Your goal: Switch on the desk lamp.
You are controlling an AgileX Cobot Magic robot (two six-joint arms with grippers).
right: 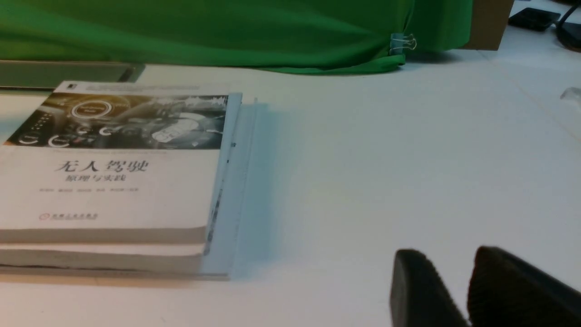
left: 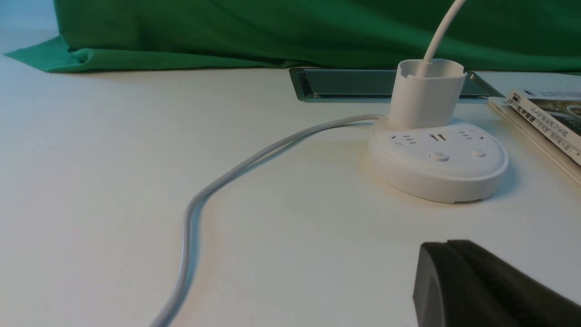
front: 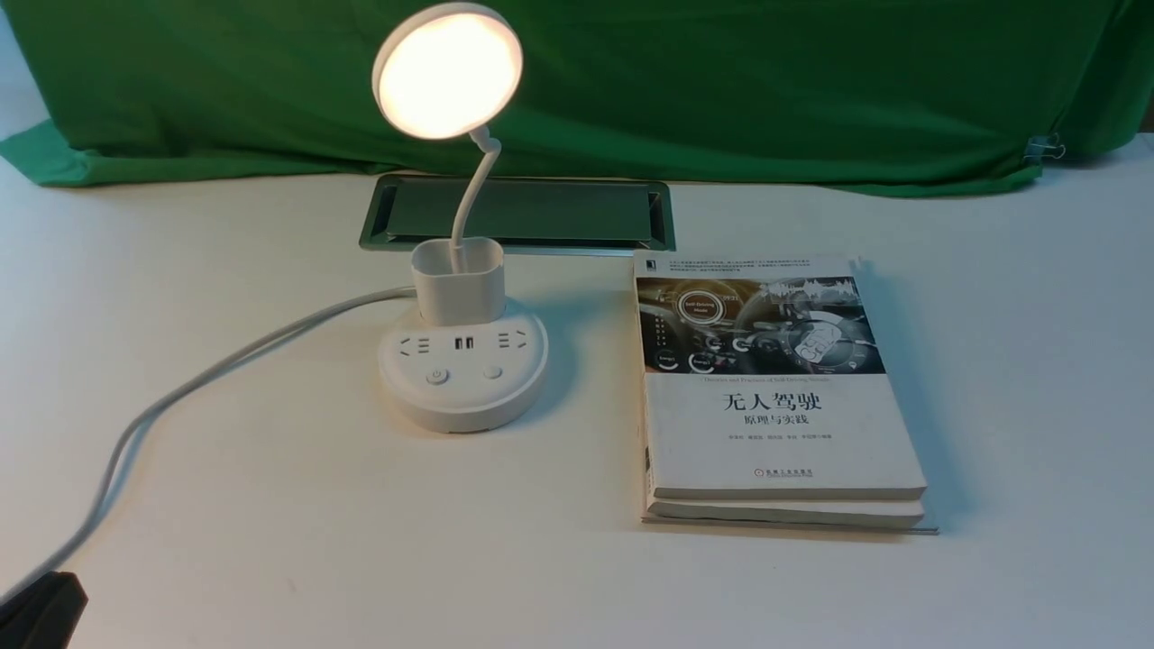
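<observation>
The desk lamp stands left of the table's middle; its round disc head (front: 448, 72) glows warm white. A thin neck drops into the cup holder (front: 457, 281) on the round base (front: 462, 397), which carries two buttons (front: 437, 376) and sockets. The white cord (front: 225, 361) trails off to the left. My left gripper (front: 36, 608) sits low at the front left corner, well short of the base (left: 438, 177), and in the left wrist view this gripper (left: 447, 246) is shut with nothing in it. My right gripper (right: 454, 261) hovers over bare table right of the books, slightly open and empty.
Two stacked books (front: 775, 397) lie right of the lamp base. A metal-rimmed recess (front: 541, 212) is set in the table behind the lamp. Green cloth (front: 721, 81) hangs along the back, held by a clip (front: 1046, 149).
</observation>
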